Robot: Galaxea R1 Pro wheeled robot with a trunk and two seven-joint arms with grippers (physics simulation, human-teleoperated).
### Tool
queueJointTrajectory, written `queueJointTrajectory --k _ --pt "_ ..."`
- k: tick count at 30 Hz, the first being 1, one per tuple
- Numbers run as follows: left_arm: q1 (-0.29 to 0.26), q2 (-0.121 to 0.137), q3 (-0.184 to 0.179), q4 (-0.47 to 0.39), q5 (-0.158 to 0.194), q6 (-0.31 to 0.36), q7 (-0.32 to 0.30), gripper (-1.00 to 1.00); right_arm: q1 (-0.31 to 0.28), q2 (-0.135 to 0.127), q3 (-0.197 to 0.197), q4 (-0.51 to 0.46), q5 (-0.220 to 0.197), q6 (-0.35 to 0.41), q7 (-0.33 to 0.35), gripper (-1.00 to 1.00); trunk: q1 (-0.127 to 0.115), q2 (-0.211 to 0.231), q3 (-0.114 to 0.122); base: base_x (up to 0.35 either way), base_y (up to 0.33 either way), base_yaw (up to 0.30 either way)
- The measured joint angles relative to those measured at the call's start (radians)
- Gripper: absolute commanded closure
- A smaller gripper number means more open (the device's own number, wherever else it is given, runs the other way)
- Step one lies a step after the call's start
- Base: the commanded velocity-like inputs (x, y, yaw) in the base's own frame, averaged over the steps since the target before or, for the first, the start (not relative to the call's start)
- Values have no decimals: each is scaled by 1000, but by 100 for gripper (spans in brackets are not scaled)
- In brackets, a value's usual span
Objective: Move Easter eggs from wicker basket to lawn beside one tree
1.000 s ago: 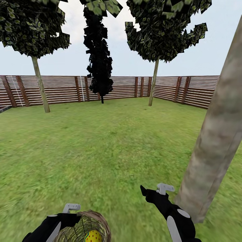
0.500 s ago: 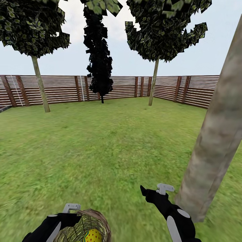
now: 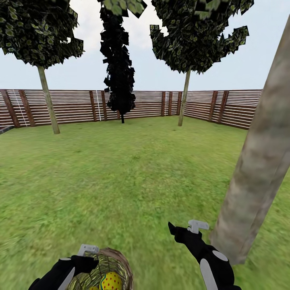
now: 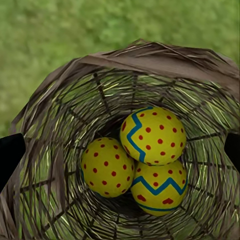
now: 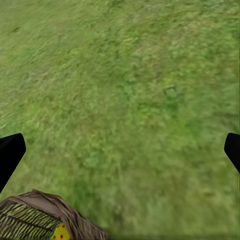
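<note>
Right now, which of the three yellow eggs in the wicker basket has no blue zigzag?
The yellow egg with only red dots; the other two eggs carry blue zigzag bands.

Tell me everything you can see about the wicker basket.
The wicker basket is round, brown and openly woven, with grass showing through the gaps and a thicker rim. It sits upright on the lawn. Three yellow Easter eggs lie touching at its bottom, all red-dotted, two with blue zigzags. The open left gripper hangs over it.

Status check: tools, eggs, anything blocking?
Left tool open, over wicker basket. Right tool open, over bare lawn. Three Easter eggs in the basket, none out. Thick tree trunk close on the right; nothing blocking.
</note>
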Motion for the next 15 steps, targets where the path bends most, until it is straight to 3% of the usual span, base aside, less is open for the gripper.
queueJointTrajectory --k 10,15 --pt "0 0 -7 0 0 -2 -2 -100 0 0 1 0 0 0 0 -100 38 -70 -31 0 0 0" --pt "0 0 -45 0 1 -2 -3 -100 0 0 2 0 -1 0 1 -100 58 -105 -47 0 0 0"
